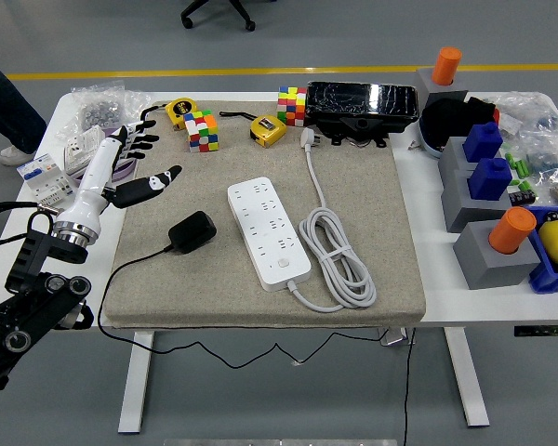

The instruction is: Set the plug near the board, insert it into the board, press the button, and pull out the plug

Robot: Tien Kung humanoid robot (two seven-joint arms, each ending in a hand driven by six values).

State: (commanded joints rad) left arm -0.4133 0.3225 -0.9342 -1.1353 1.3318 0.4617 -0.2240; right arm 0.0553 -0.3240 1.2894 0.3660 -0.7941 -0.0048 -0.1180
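The black plug adapter (192, 231) lies on the beige mat (372, 269), its thin black cord trailing off the mat's front edge. To its right sits the white power strip (268, 230), with its button near the front end and its own white cable coiled (339, 257) beside it. My left hand (136, 165) hovers at the mat's left edge, up and left of the plug, fingers spread and holding nothing. The right arm is not in view.
Two colour cubes (203, 129) (291, 105), two yellow tape measures (268, 129) and a black wrapped box (361, 101) line the mat's far edge. White sockets and bags (84, 149) lie at far left. Grey blocks with blue and orange pieces (488, 200) crowd the right. A person's leg shows at top left.
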